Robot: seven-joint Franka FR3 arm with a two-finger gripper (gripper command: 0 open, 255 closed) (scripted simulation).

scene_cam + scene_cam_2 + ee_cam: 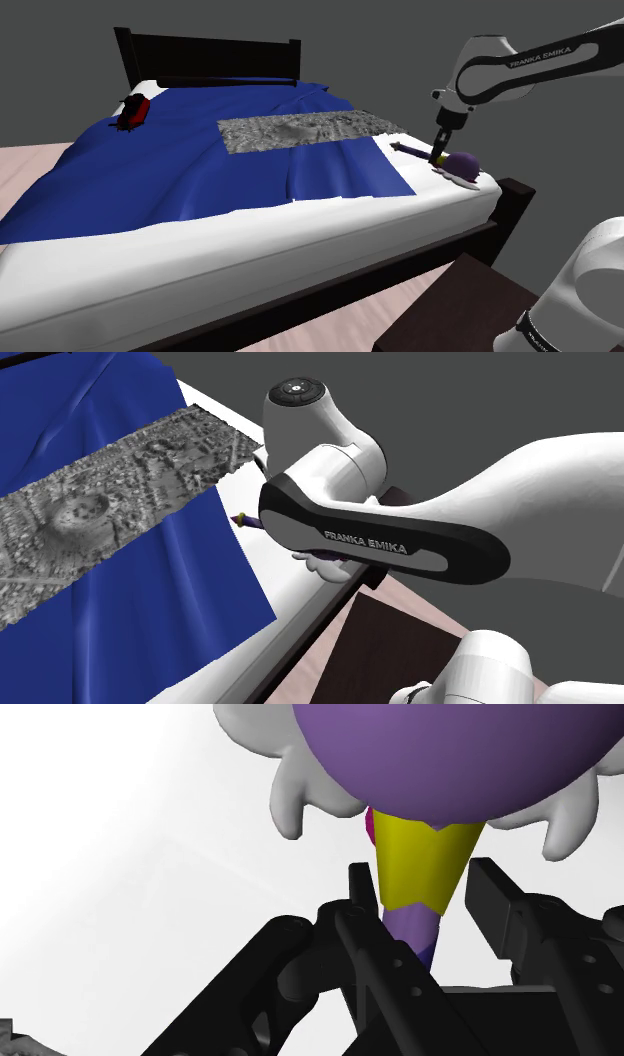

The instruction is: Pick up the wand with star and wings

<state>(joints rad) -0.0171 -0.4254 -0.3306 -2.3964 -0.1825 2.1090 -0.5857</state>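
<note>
The wand (458, 164) lies on the bed's (300, 250) white sheet beside the blue cover (200, 170), at the corner nearest the arm. The end effector (425, 884) sits low over its yellow-and-purple neck. The fingers are open and straddle this narrowest part, ready to pinch it. One finger may already be touching.

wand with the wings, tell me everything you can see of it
The wand lies flat on the bed's white sheet near its corner, just off the blue blanket. It has a round purple head, white wing-like lobes, a yellow collar with a magenta bit, and a thin purple handle. The open gripper straddles the handle below the collar; contact is unclear.
</note>
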